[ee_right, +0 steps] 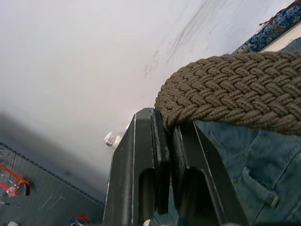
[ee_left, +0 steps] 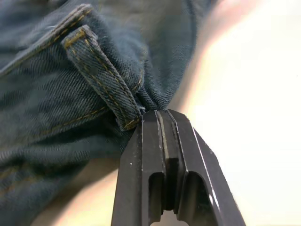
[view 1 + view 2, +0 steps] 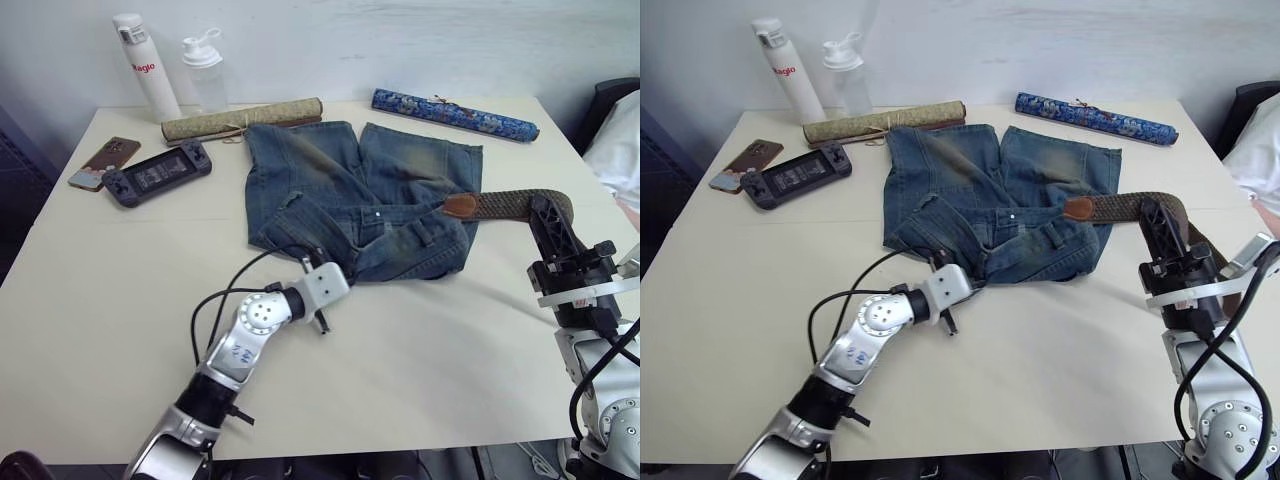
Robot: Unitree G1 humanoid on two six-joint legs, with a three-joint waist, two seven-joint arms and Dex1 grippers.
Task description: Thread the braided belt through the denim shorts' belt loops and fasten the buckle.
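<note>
**Both grippers clamped: shorts and belt**

We see the left gripper (image 2: 162, 115) pinched together on the waistband edge of the denim shorts (image 3: 330, 190), right beside a belt loop (image 2: 101, 75). The right gripper (image 1: 164, 125) is clamped on the braided belt (image 3: 520, 205), held above the table (image 3: 100, 300). From that grip the belt runs toward the shorts, its brown leather tip (image 3: 460, 206) lying on the denim.

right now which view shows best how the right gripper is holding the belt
The right wrist view: the right gripper is closed on the edge of the braided belt, weave pinched between its fingers. The eye views show that gripper lifted, the belt running from it to the denim shorts, but not the pinch itself.
</note>
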